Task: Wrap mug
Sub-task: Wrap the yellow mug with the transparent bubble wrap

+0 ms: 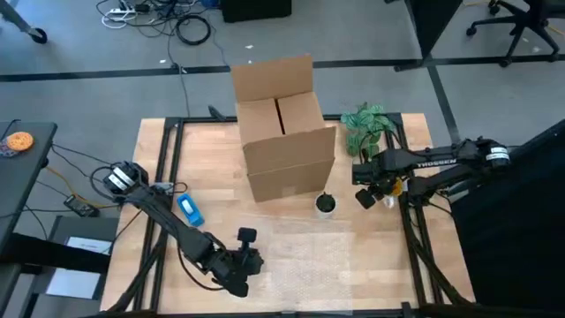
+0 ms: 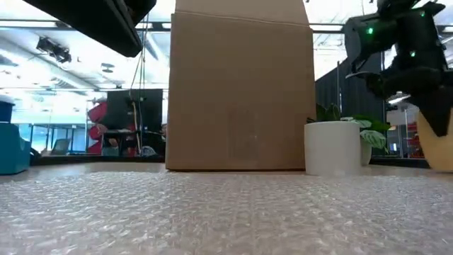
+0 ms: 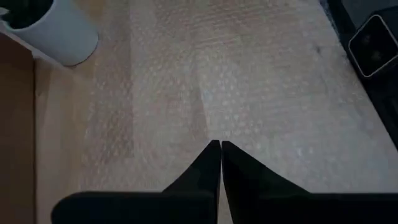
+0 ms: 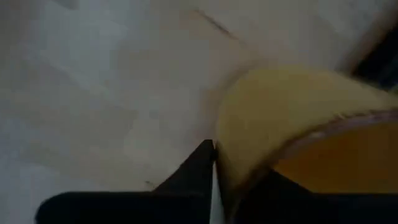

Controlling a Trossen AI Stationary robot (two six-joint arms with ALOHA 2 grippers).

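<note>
Gripping the yellow mug (image 4: 292,124) by its rim, right gripper (image 1: 378,196) fingers pinched on the wall, one finger (image 4: 193,171) outside, the other hidden inside the cup. Mug glossy yellow outside, orange inside, mostly cut off in the right wrist view and only its edge seen in the low view (image 2: 437,145); handle not visible. Left gripper (image 3: 220,147) fingers pressed together, tips well above the bubble wrap sheet (image 3: 249,93). White plant pot (image 1: 326,205) stands ahead of the left fingers, beside the cardboard box (image 1: 284,132). Blue object (image 1: 190,209) beside left arm, too small to identify
</note>
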